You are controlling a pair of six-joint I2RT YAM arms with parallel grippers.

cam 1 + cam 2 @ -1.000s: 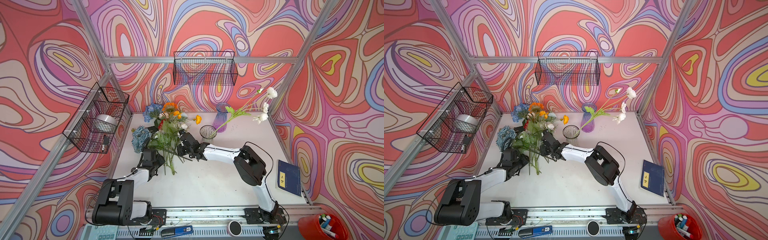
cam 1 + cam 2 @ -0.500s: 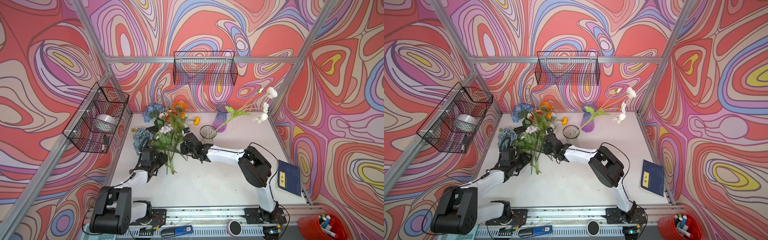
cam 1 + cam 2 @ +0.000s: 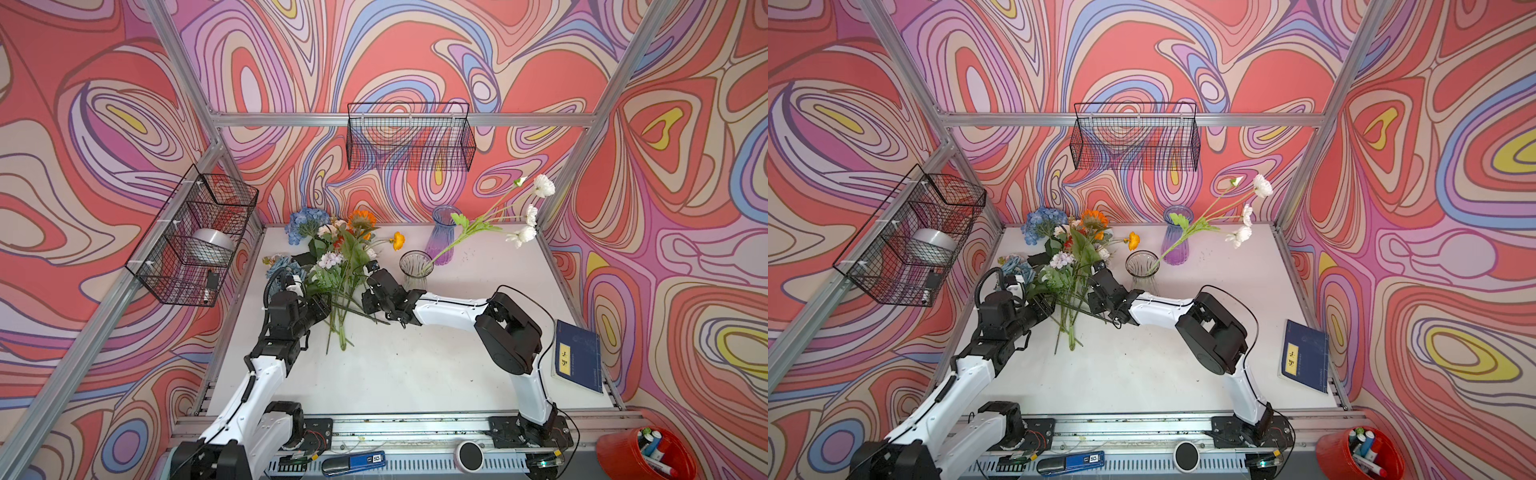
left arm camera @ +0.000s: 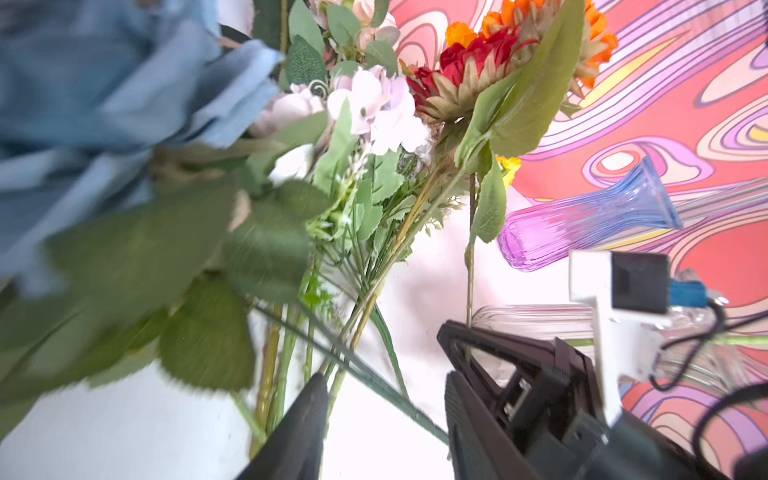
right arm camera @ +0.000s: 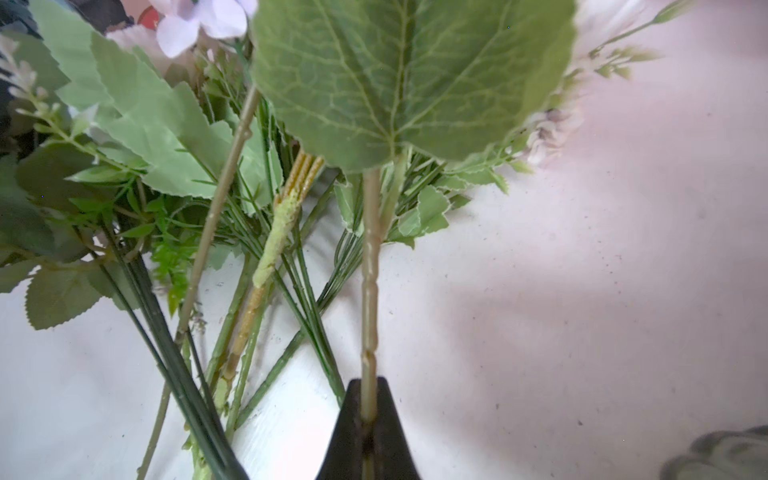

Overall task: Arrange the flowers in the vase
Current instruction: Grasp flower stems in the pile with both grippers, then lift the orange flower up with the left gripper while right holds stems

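On the white table [image 3: 415, 374], in both top views: two vases, both upright near the back wall. First, one clear glass vase [image 3: 413, 270] holding a single spray of white flowers [image 3: 473, 227], with three open heads and one bud as far as can be told, leaning toward the right wall. Second, one purple vase [image 3: 442, 235] just behind it.

Left of the clear glass vase: the flowers [image 3: 340, 266], one loose bunch lying with heads toward the back wall and cut ends [image 3: 340, 332] fanned toward the front. Counted among the heads: two blue hydrangeas [image 3: 305, 222] [image 3: 280, 266], one large orange bloom [image 3: 361, 218], one small orange bloom [image 3: 398, 240] and one lilac cluster [image 3: 330, 261]. One red bloom [image 4: 453, 62] more in the left wrist view. Stems too tangled for a sure count.

Two arms, meeting at the bunch. At its left edge, the left gripper [image 3: 322, 307]; seen from its own wrist [image 4: 384, 388] with jaws apart, stems in view through the gap, nothing pinched. At its right edge, beside the clear glass vase, the right gripper [image 3: 368, 297]; seen from its own wrist [image 5: 368, 399] pressed together on one pale green stem [image 5: 370, 291] bearing one broad leaf [image 5: 407, 79], head hidden.

Elsewhere: two black wire baskets, one back basket [image 3: 409, 153] and one left basket [image 3: 153, 270], the latter with one silver roll [image 3: 212, 245] inside. Also one blue book [image 3: 577, 361] by the table's right edge and one red cup [image 3: 611, 453] of markers beyond the front right corner.
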